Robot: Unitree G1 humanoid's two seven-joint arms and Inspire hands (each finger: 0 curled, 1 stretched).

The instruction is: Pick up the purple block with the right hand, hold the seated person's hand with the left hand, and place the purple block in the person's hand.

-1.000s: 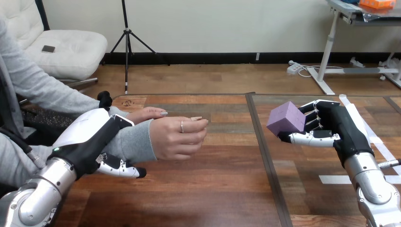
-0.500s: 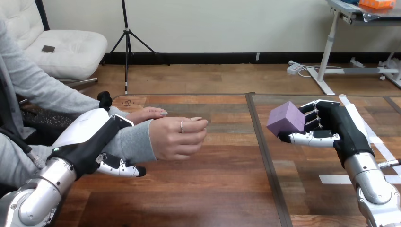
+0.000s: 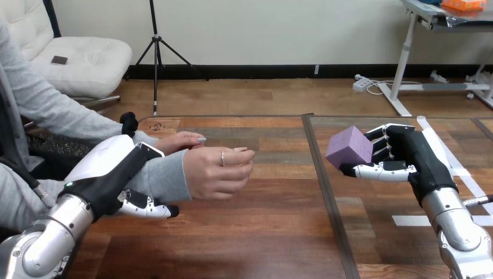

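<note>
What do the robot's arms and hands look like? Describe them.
The left forearm and right forearm are silver metal. The left hand is black with a white back shell; the right hand is black with black-and-white jointed fingers and thumb.

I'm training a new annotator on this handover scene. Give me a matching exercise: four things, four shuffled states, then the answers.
Things
1 purple block
2 left robot hand
3 right robot hand
4 person's front hand

States
A curled round the grey sleeve
B held in the air at the right
C closed on the block
D raised and loosely cupped, left of centre

Pairs: 1-B, 2-A, 3-C, 4-D
</note>
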